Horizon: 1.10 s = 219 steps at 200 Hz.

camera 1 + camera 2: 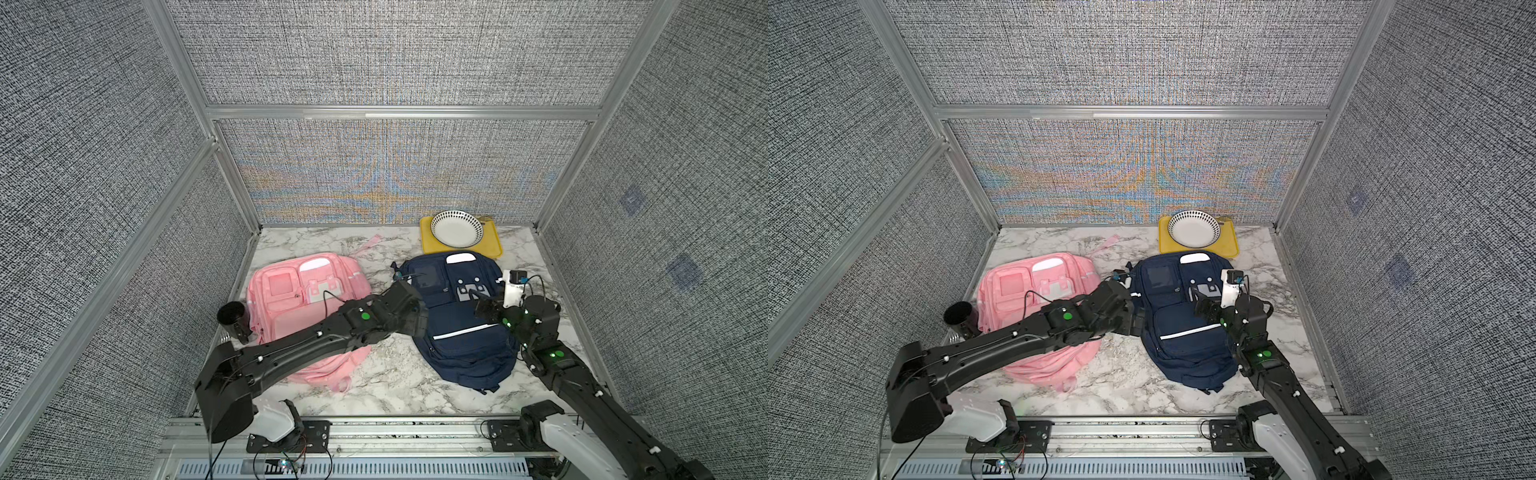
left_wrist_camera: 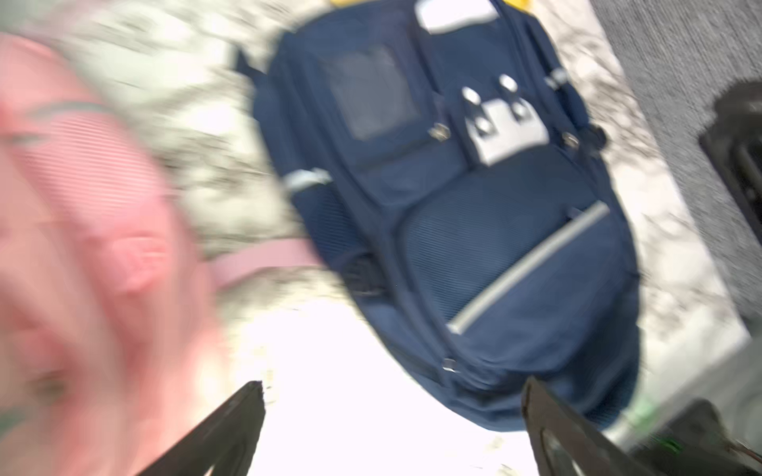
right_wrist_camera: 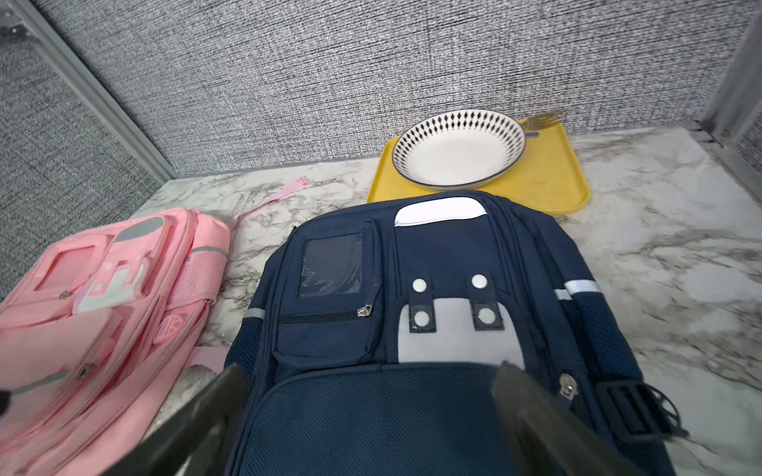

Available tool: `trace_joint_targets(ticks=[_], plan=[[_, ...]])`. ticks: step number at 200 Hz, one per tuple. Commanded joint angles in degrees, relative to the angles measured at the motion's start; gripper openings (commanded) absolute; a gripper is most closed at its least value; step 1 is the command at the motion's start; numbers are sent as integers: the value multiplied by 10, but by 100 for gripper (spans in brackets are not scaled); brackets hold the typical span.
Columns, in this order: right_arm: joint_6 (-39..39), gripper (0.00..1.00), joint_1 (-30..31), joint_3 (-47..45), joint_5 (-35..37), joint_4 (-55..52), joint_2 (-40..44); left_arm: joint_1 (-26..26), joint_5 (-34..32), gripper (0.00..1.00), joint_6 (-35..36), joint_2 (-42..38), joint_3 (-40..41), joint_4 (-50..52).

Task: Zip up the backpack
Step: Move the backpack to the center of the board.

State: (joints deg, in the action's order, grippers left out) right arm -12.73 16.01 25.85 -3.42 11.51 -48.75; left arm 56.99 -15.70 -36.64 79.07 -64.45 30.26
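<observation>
A navy backpack (image 1: pixel 457 336) (image 1: pixel 1183 345) lies flat on the marble table, right of centre, its top toward the back wall. A pink backpack (image 1: pixel 291 299) (image 1: pixel 1017 291) lies to its left. My left gripper (image 2: pixel 391 412) is open above the bare table at the navy pack's lower left edge; that view is blurred. My right gripper (image 3: pixel 371 383) is open over the navy backpack's (image 3: pixel 412 255) mesh front pocket, holding nothing. Metal zipper pulls show on its small pocket (image 3: pixel 365 310) and at its right side (image 3: pixel 568 383).
A yellow tray (image 1: pixel 490 245) (image 3: pixel 548 181) with a patterned bowl (image 1: pixel 456 228) and a fork stands at the back, touching the navy pack's top. A black cup (image 1: pixel 230 316) stands beside the pink pack at the left wall. Grey walls enclose three sides.
</observation>
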Motion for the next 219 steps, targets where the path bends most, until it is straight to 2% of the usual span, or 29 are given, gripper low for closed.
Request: trace_joint_targets(ticks=[1, 20, 52, 63, 81, 99, 111, 122, 134, 148, 160, 184, 205, 219], plan=[[64, 98, 24, -2, 21, 97, -35, -25, -158, 100, 75, -57, 30, 33], [104, 98, 32, -10, 90, 144, -65, -61, -244, 100, 133, -114, 81, 3], [135, 97, 31, -34, 121, 242, -95, -171, -237, 100, 199, -192, 167, -84], [127, 98, 30, -16, 100, 240, -117, -208, -227, 100, 209, -211, 179, -94], [84, 97, 41, 24, -13, 255, -175, -261, -219, 100, 226, -232, 203, -120], [41, 98, 88, 97, -65, 247, -255, -348, -192, 100, 159, -228, 189, -53], [40, 97, 138, 164, -63, 202, -310, -399, -155, 100, 109, -213, 162, 14], [46, 97, 185, 226, -60, 171, -354, -420, -143, 100, 93, -201, 149, 48], [43, 98, 224, 274, -59, 142, -402, -429, -167, 100, 77, -187, 134, 85], [19, 97, 242, 327, -72, 108, -460, -459, -173, 100, 46, -172, 114, 133], [4, 97, 250, 358, -81, 95, -496, -493, -137, 100, 44, -172, 114, 144], [-9, 86, 277, 410, -97, 70, -554, -547, -92, 100, 40, -190, 132, 135], [-35, 55, 285, 466, -121, 18, -611, -587, -48, 99, 37, -199, 136, 132], [-51, 54, 277, 473, -128, -14, -628, -591, -16, 97, 39, -206, 138, 132]])
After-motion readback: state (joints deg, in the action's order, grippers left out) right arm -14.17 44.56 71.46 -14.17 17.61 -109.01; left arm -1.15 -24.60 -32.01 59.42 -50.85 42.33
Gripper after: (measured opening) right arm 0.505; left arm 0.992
